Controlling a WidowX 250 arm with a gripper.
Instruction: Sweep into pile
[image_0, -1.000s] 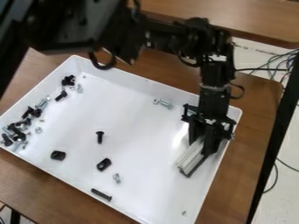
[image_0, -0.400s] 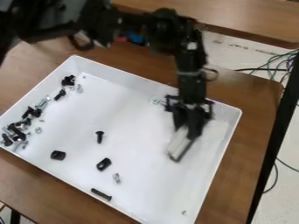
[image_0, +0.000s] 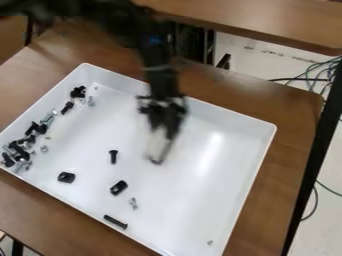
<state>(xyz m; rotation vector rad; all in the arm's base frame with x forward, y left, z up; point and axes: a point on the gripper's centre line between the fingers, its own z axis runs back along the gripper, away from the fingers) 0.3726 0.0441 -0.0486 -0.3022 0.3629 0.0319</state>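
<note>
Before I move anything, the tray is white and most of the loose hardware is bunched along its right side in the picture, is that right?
No, the side is wrong: the camera view shows most of the loose hardware bunched along the left side of the white tray.

You have a robotics lab or workshop here: your robot arm (image_0: 159, 75) hangs over a plain brown worktop (image_0: 287, 145) with a tray (image_0: 194, 200) of bolts (image_0: 20, 150). Behind it, you can see loose cables (image_0: 312, 72) on the pale floor (image_0: 257, 62).
</note>
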